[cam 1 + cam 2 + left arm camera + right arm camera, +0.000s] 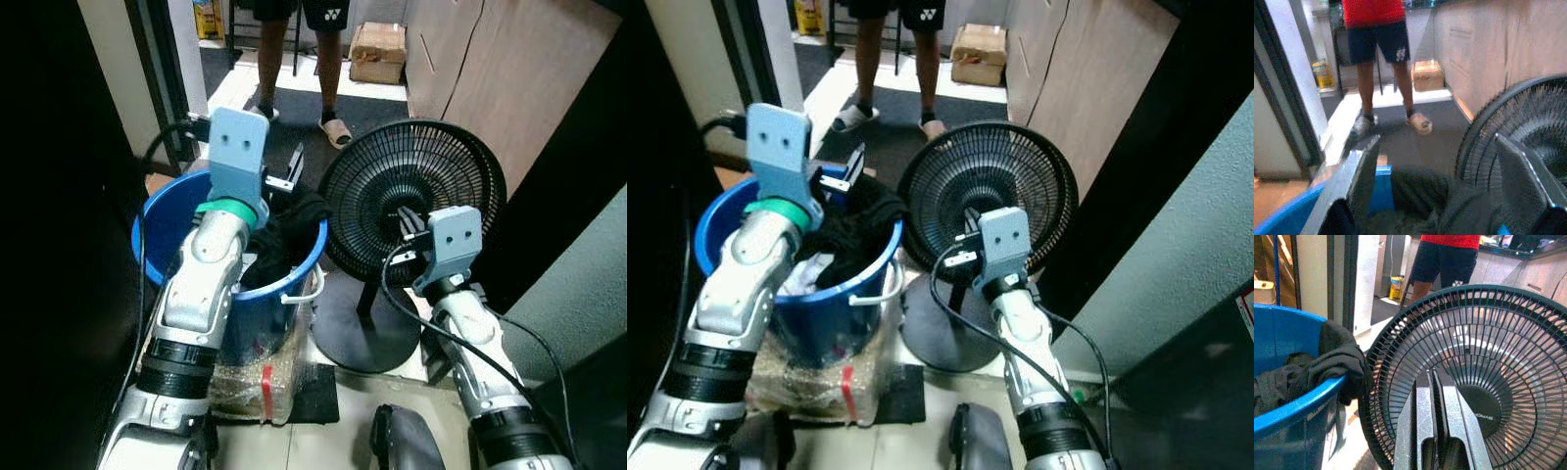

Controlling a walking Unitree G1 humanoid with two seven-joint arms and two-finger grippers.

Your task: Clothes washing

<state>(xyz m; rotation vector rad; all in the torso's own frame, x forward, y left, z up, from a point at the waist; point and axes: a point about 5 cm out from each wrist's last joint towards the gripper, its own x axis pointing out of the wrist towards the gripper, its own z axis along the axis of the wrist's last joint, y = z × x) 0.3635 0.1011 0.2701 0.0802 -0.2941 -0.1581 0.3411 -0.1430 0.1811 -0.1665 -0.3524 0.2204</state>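
A blue bucket (pixel 162 211) stands on a plastic-wrapped bundle at my left with dark clothes (pixel 289 235) heaped in it, one piece draped over its rim (pixel 1337 357). My left gripper (pixel 287 171) hovers open just above the clothes at the bucket's far side; its two fingers (pixel 1359 181) stand wide apart with nothing between them. My right gripper (pixel 409 227) is shut and empty, held right in front of the grille of a black floor fan (pixel 411 206), its fingers (pixel 1425 426) pressed together.
The fan stands close against the bucket's right. A person (pixel 294 49) in dark shorts and sandals stands behind, near a cardboard box (pixel 377 51). Wooden cabinets (pixel 509 78) line the right. The bucket rests on a plastic-wrapped bundle (pixel 255 377). A dark object (pixel 407 441) lies near my feet.
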